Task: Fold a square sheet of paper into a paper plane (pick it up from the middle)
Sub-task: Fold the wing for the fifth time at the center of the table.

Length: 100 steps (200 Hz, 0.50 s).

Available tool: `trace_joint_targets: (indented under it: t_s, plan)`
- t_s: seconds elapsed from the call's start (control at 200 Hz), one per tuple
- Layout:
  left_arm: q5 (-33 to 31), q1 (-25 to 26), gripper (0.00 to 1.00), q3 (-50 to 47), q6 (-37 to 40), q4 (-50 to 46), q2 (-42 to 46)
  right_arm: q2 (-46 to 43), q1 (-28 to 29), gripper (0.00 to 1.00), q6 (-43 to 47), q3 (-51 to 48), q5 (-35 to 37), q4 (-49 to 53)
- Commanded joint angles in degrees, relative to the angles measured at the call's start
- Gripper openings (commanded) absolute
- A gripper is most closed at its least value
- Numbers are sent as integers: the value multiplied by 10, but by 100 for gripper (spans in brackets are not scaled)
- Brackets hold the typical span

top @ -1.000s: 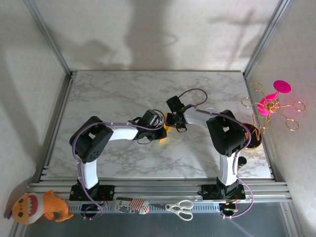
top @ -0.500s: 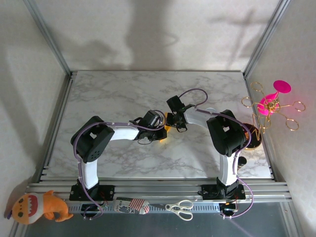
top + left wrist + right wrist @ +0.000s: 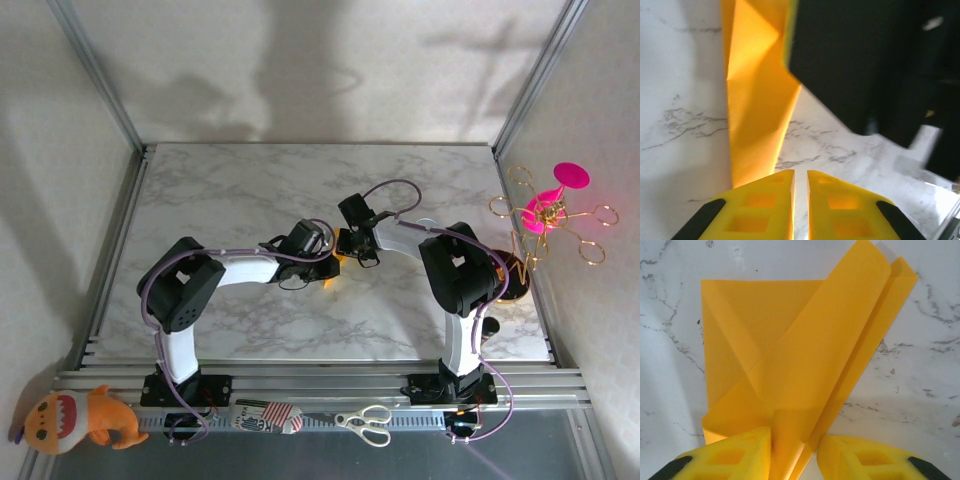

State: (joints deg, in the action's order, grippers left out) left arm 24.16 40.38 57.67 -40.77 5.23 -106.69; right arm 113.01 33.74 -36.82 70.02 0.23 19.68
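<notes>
The partly folded square sheet of paper (image 3: 790, 365) is found at the middle of the marble table (image 3: 220, 190), with open marble out to the far table edge. Its creased end is straddled by the half-open right gripper (image 3: 794, 440), with nothing pinched. The left gripper (image 3: 800, 174) is drawn almost closed on nothing.

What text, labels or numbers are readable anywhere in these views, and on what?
Nothing can be read for sure.
Striped pouch on the front rail: dark print, too small to read.
Orange paper: blank in both wrist views, creases only.
</notes>
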Motion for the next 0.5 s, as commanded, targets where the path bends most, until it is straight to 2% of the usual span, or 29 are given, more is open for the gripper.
trace_joint_targets:
  t_s: [0.0, 0.496]
  plan:
    - [-3, -6, 14, -2, -10, 11, 11, 93, 1, 36, -3, -43, -22, -45]
    - [-8, -4, 6, -11, -6, -10, -41, 89, 1, 36, -6, -44, -24, -45]
